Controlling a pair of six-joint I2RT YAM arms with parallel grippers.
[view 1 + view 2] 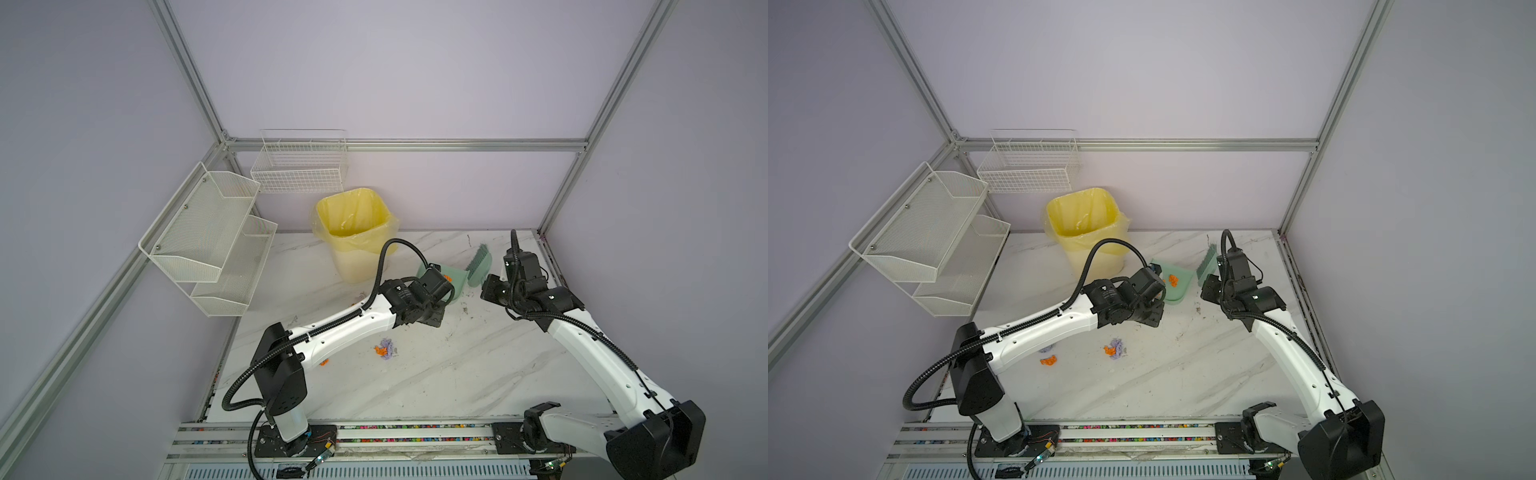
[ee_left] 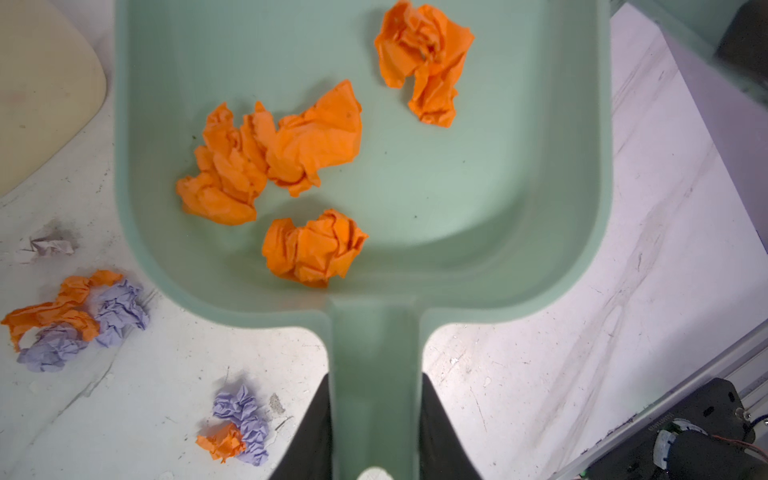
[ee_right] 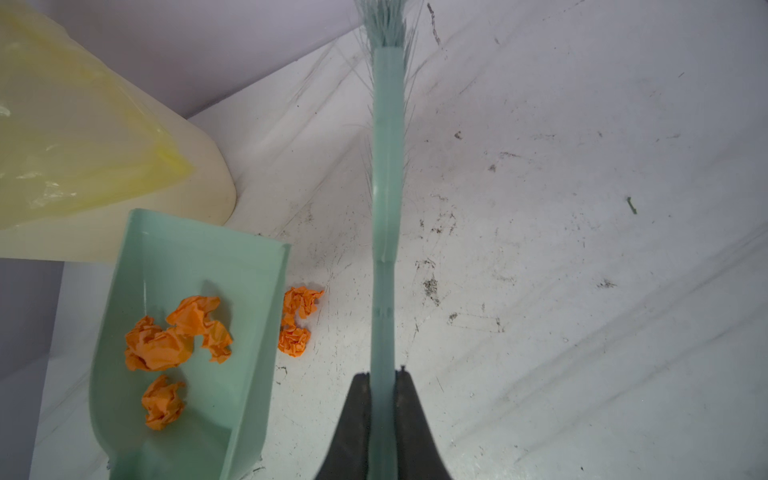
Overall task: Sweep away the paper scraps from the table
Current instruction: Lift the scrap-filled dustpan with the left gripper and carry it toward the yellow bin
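Left gripper [image 2: 376, 384]: clamped on smooth mint dustpan [image 2: 478, 187] handle.
Right gripper [image 3: 383, 378]: closed on slim mint brush [image 3: 386, 166] handle.
Scraps [image 2: 282, 145]: crumpled orange wads in dustpan; orange and lavender clusters on veined marble table [image 2: 540, 374] beside it.

My left gripper [image 2: 374, 378] grips the dustpan [image 2: 478, 187] handle.
Maybe four orange paper scraps [image 2: 291, 149] inside; more on the table [image 2: 540, 374], eight o'clock.
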